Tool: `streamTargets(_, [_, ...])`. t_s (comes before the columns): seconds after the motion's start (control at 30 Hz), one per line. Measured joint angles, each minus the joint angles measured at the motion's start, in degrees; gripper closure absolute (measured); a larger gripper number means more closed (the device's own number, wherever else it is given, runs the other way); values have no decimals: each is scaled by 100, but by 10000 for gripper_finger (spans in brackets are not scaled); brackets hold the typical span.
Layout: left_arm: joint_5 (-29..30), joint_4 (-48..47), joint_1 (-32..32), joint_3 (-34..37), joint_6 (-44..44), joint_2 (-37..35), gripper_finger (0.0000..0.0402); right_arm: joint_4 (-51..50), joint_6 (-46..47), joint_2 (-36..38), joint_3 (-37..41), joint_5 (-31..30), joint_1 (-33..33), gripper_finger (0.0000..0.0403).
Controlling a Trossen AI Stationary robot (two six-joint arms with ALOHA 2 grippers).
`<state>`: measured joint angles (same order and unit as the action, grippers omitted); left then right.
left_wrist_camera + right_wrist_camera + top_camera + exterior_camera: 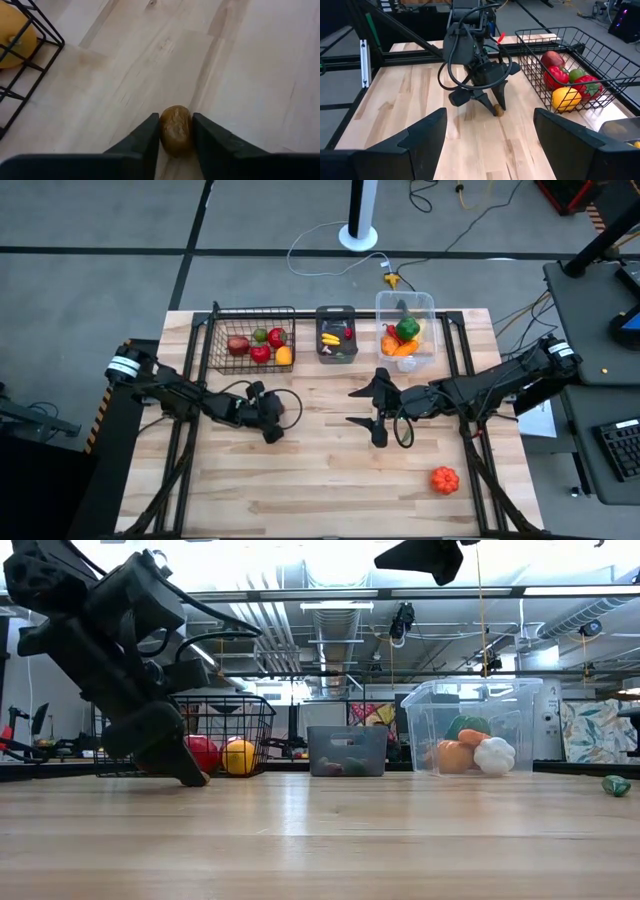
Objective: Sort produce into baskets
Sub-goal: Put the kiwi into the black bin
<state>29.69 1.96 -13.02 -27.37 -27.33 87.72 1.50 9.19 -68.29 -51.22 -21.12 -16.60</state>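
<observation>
A small brown oval piece of produce lies on the wooden table, and my left gripper is down at the tabletop, shut on it, just in front of the black wire basket. That basket holds red, green and yellow pieces. The grey bin and the clear tub, both with produce in them, stand beside it along the far edge. My right gripper hangs open above the table's middle with nothing between its fingers. An orange pumpkin-like piece rests on the table at the near right. My left gripper pinches the brown piece by its two long sides between its two fingers. The fingers slant down from the table's left side and lie along the piece. The piece rests on the table.
A small green piece lies on the table at the right in the low view. The wire basket's corner stands close to my left gripper. Bare wood stretches across the table's near half.
</observation>
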Motion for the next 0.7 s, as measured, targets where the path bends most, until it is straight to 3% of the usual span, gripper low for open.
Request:
streamTargets(0.27, [-7,898,-128,15,59,-18,355,-98,-49,0,18,0,0,121])
streamTargets(0.47, [-24,3043,-346,13,532,-26,351,370,-297,0,391,1,-10,118])
streamTargets(0.6, [-36,4349,-417,13,671,-28,350,1242,-735,-138,789,0,-109,115])
streamTargets(0.7, [-450,5094,-419,11,697,-31,350,1936,-1171,-431,884,6,-246,117])
